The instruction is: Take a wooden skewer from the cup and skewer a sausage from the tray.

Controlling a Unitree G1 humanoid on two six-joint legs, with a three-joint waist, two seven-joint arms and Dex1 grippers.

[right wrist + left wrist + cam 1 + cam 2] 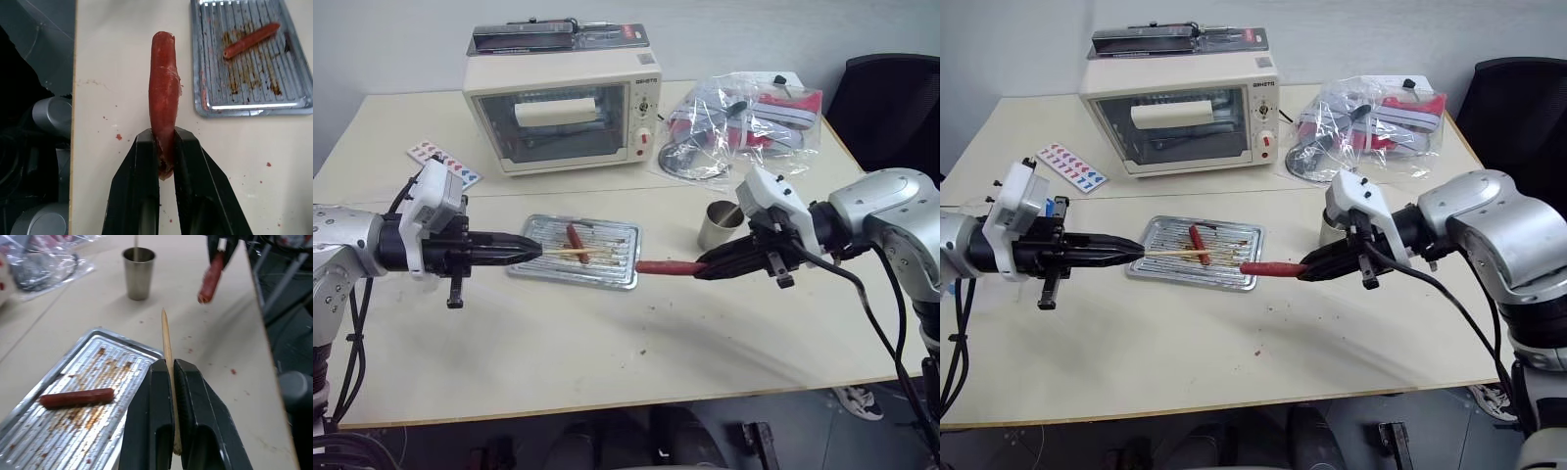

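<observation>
sausage glossy red-brown, torn where right tool grips.

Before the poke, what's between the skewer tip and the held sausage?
In the left eye view, between the thin wooden skewer and the red-brown sausage: the silver ribbed tray's right edge.

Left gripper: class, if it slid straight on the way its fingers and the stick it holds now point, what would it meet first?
Probably the sausage held by the right gripper. The left gripper points its wooden skewer over the tray toward it; height and depth alignment are uncertain, so the tip might pass beside it.
</observation>
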